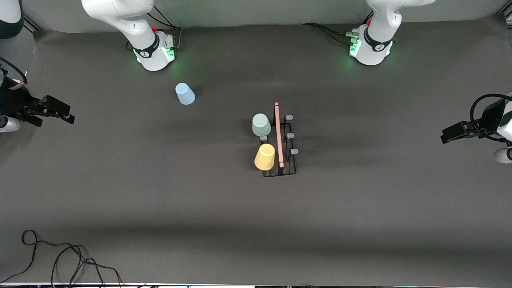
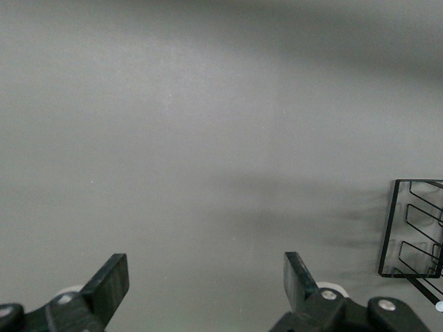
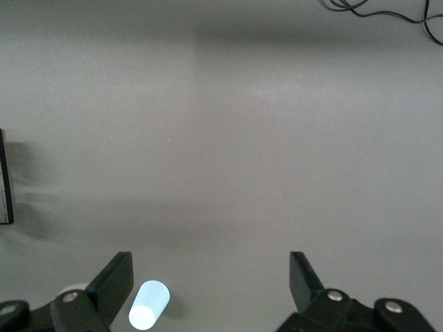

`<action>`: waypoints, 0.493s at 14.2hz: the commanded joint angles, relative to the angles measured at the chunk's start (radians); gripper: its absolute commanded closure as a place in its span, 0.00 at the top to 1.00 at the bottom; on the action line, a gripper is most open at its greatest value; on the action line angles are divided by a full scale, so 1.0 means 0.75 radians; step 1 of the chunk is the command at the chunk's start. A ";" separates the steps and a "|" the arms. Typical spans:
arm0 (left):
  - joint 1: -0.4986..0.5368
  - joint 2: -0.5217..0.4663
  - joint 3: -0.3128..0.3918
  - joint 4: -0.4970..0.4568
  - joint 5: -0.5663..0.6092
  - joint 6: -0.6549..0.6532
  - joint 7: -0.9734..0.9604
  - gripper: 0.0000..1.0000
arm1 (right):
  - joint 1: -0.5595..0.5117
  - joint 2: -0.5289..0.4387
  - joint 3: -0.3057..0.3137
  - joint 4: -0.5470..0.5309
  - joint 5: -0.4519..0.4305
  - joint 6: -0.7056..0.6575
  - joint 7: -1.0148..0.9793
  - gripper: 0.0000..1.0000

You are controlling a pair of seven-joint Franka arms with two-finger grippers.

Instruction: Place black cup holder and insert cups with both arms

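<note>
The black cup holder [image 1: 286, 172] stands upright mid-table, its wooden rod handle [image 1: 278, 134] on top. The pale grey-green cup [image 1: 261, 124] and the yellow cup [image 1: 265, 157] sit upside down on pegs on the side toward the right arm's end. The light blue cup [image 1: 185, 94] stands upside down on the mat near the right arm's base; it also shows in the right wrist view [image 3: 149, 304]. My right gripper [image 1: 69, 116] [image 3: 208, 266] is open and empty at the right arm's end. My left gripper [image 1: 445, 138] [image 2: 204, 266] is open and empty at the left arm's end, with the holder's base [image 2: 412, 228] in its view.
Three pegs [image 1: 291, 136] on the holder's side toward the left arm's end are bare. Loose black cables [image 1: 60, 260] lie at the table's near corner at the right arm's end. The two green-lit bases [image 1: 154, 56] [image 1: 370, 50] stand along the back edge.
</note>
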 commanded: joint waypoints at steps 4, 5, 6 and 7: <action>-0.007 -0.001 0.009 0.017 0.014 -0.006 -0.009 1.00 | 0.011 0.026 0.009 0.036 -0.029 -0.038 0.032 1.00; -0.005 -0.001 0.011 0.019 0.014 -0.006 -0.006 1.00 | 0.011 0.026 0.011 0.034 -0.029 -0.036 0.032 1.00; -0.005 -0.001 0.013 0.019 0.016 -0.002 -0.006 1.00 | 0.011 0.026 0.009 0.036 -0.029 -0.038 0.032 1.00; -0.005 -0.001 0.013 0.019 0.016 -0.002 -0.006 1.00 | 0.011 0.026 0.011 0.036 -0.029 -0.038 0.032 1.00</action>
